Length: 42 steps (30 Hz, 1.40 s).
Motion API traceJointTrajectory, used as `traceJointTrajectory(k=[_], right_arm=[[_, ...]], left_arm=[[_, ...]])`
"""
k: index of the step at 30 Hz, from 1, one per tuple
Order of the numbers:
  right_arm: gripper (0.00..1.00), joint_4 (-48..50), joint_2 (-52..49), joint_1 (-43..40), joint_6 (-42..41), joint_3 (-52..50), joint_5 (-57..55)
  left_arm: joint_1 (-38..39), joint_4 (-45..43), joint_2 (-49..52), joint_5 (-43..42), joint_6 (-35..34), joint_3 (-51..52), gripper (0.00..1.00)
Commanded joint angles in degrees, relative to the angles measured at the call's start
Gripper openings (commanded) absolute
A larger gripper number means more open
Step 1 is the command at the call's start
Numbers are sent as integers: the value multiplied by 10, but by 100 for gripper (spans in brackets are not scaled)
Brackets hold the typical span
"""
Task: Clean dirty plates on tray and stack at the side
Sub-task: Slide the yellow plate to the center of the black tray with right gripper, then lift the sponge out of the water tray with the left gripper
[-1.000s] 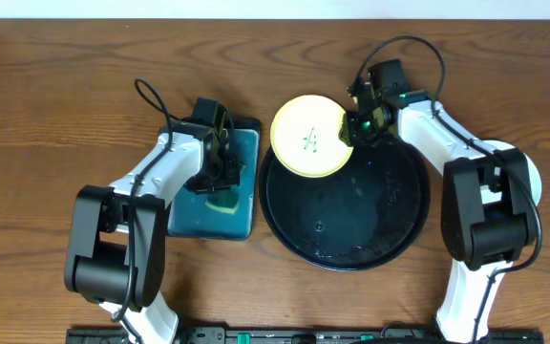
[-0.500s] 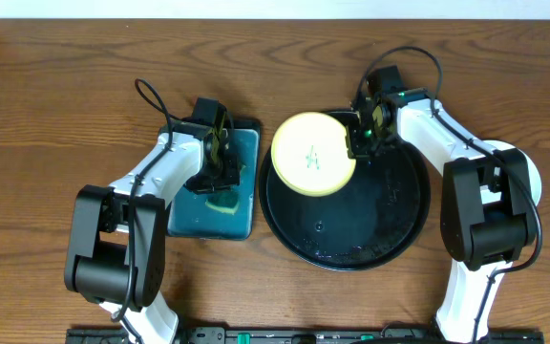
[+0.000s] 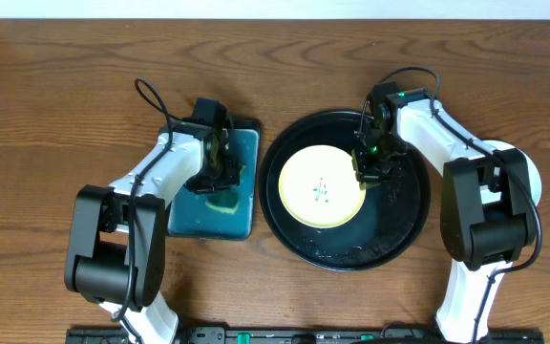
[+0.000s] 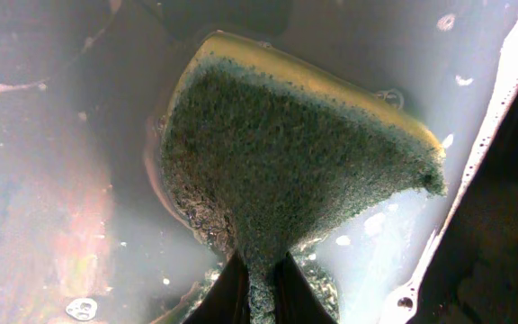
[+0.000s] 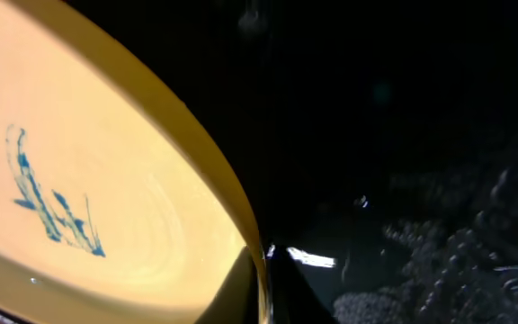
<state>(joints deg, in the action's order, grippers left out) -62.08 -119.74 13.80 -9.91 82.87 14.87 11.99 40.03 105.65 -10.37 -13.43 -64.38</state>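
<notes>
The pale yellow plate (image 3: 320,186) was positioned inside the round black tray (image 3: 404,225), left of the tray's centre and wholly within the raised rim. A small scribble (image 3: 321,189) marked the plate's centre; in the right wrist view the scribble (image 5: 54,205) read as blue strokes on the plate (image 5: 124,225). The right gripper (image 3: 365,174) was at the plate's right edge with its fingers closed on the rim. The right wrist view confirmed this: the right gripper (image 5: 261,286) had the thin yellow rim pinched between its two dark fingertips. Whether the plate rested flat on the tray floor or was held slightly clear of it could not be determined. The black tray (image 5: 403,126) beside the plate was wet, with suds and droplets (image 5: 461,261) on its floor. The left gripper (image 3: 222,187) was over the rectangular teal tray (image 3: 187,218), which sat on the wooden table (image 3: 55,96) just left of the black tray. Its fingers were clamped on a sponge (image 3: 222,203) near the teal tray's right side. In the left wrist view the left gripper (image 4: 259,290) pinched the lower corner of the sponge (image 4: 286,162), whose green scouring face was toward the camera and whose yellow body showed along the upper edge. The teal tray (image 4: 502,99) around the sponge held a film of cloudy water.
</notes>
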Motion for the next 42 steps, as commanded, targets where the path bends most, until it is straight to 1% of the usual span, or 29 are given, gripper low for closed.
traceJointTrajectory(k=[1,3,7,8,9,10,14,22,25,29,34,42], right_arm=[[14,15,-8,4,5,-1,-11],[16,24,-8,3,5,-1,-11],[15,40,-8,4,5,-1,-11],[12,43,-8,6,5,-1,-11],[6,46,-8,8,5,-1,-11],[1,47,-8,9,5,-1,-11],[1,44,-8,14,0,-1,-14],[1,13,-8,13,-114,-2,-86],[1,10,-8,13,-128,-2,-96],[1,11,-8,13,-128,-2,-96],[1,15,-8,13,-128,-2,-95],[1,16,-8,13,-128,-2,-95]], left_arm=[[-1,9,31,9,7,12,8],[-1,9,31,9,7,12,8],[-1,9,31,9,7,12,8],[-1,9,31,9,7,12,8],[-1,9,31,9,7,12,8],[-1,9,31,9,7,12,8],[-1,9,31,9,7,12,8],[-1,9,30,9,7,12,7],[-1,11,21,9,7,12,7],[-1,13,-9,9,7,11,7],[-1,8,-75,9,7,10,8],[-1,-24,-167,9,7,10,8]])
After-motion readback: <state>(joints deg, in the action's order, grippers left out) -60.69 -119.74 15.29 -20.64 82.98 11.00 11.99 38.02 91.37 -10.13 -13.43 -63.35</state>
